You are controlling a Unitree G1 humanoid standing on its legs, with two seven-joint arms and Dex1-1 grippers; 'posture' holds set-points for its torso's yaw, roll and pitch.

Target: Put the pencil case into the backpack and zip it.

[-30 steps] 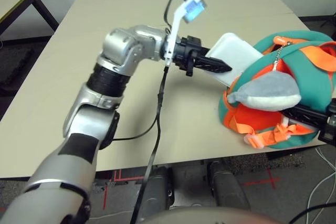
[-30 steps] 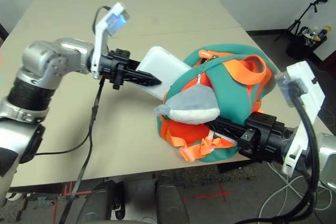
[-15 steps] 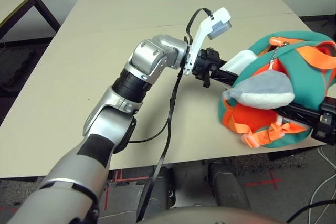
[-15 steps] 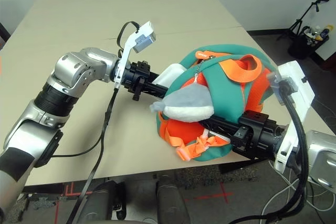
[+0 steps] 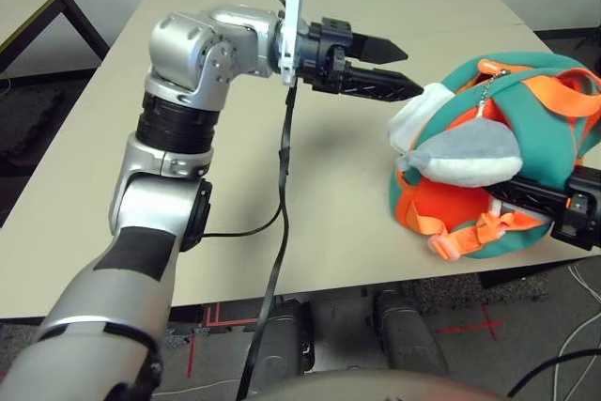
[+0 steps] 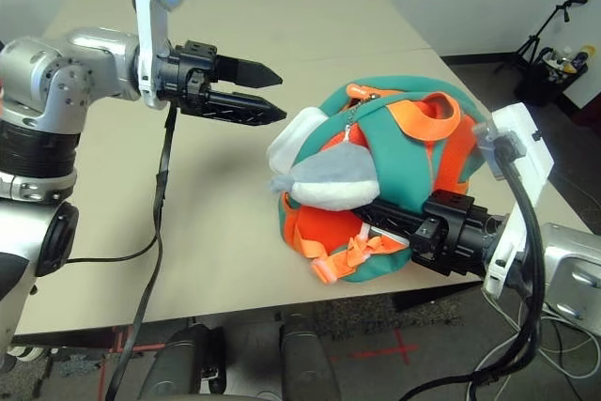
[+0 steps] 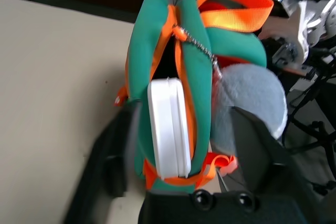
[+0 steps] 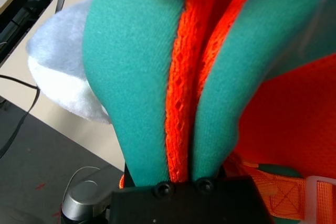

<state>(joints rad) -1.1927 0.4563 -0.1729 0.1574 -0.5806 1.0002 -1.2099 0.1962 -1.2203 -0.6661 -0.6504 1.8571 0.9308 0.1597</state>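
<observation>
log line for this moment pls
pencil case: partly inside backpack, end sticking out | left hand: open, clear | right hand: gripping backpack | zip: open

Even, fairly bright indoor light fills both head views, coming from above. The left arm (image 5: 188, 72) throws a soft, blurred shadow on the table (image 5: 103, 185) below the left gripper (image 5: 402, 70), and the backpack (image 6: 394, 176) darkens the tabletop along its lower left edge. Mild glare sits on the silver arm housings. In the left wrist view the near fingers (image 7: 113, 156) are blurred (too close for focus) while the pencil case (image 7: 168, 127) is sharp. The right wrist view is bright, its upper part soft, the orange mesh crisp.
</observation>
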